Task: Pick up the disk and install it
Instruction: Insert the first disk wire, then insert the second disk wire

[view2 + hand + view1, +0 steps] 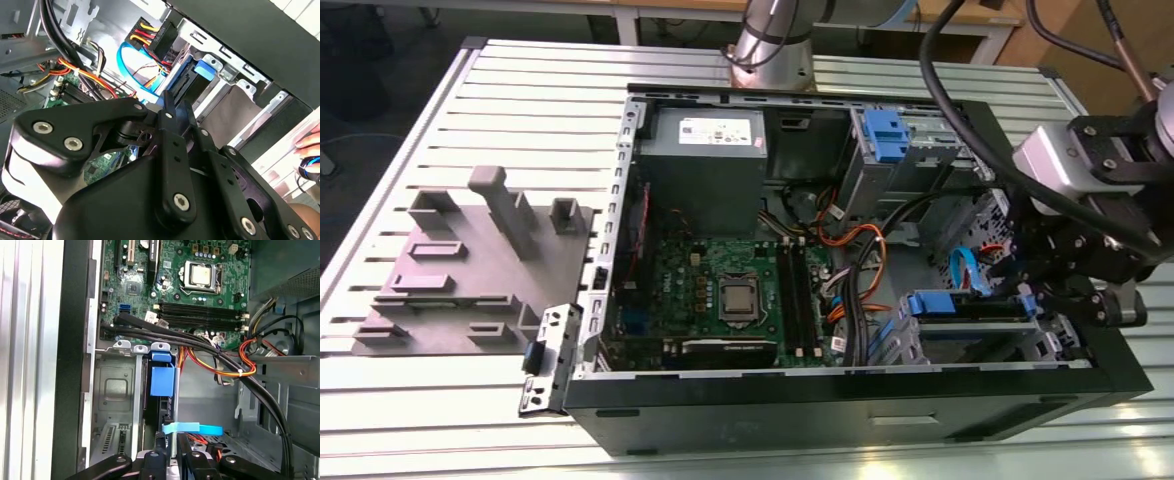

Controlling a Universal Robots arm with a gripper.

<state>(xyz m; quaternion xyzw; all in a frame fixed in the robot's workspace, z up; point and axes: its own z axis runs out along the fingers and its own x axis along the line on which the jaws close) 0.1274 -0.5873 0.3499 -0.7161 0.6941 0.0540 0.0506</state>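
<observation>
Tightly pinching the disk (162, 381) by its thin edge with the black jointed pincer (170, 442); flat dark slab, glossy blue plastic carrier, standing on edge inside the grey sheet-metal drive cage (116, 390).

We log a metal bench (414, 420) of pale ribbed slats, with warm glare on the slats along its near edge. Past the far edge stands a wood-edged desk (694, 10) on white legs. Dark floor (374, 70) lies off the far corner at the exterior view's left. A brown panel (1074, 50) stands off the other far corner.
</observation>
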